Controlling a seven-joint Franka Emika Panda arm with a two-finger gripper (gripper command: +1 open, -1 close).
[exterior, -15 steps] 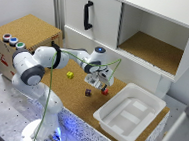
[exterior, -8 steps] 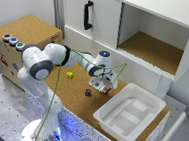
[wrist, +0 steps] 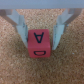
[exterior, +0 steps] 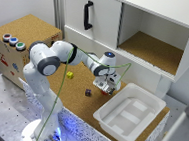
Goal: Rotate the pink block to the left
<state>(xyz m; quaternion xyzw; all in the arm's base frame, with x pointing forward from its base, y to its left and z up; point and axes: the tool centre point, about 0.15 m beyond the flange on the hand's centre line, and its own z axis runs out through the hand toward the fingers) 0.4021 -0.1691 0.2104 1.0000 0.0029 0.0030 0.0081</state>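
Pink block point(wrist: 39, 44) sits squarely between the two fingers of the gripper point(wrist: 39, 31) in the wrist view, resting on the cork surface point(wrist: 15, 70) with its lettered top face toward the camera. The jaws stand apart — one finger close beside each opposite side face of the cube. A thin dark line shows on each side, but the blur does not allow a firm reading of whether the pads are already touching; the block does not appear lifted. Being a cube, it has no long axis, and its side faces run parallel to the fingers, so the jaws are aligned for a flat-face pinch.

In the exterior view, going left to right: the yellow cube point(exterior: 69, 75) lies well apart on the cork, the dark cube point(exterior: 88, 92) lies nearer, then the gripper point(exterior: 106, 89) stands over the pink block point(exterior: 104, 92), just beside the white tray point(exterior: 154, 104).

Judgement: the coming move turns on centring — closing on the two side faces, then lifting.
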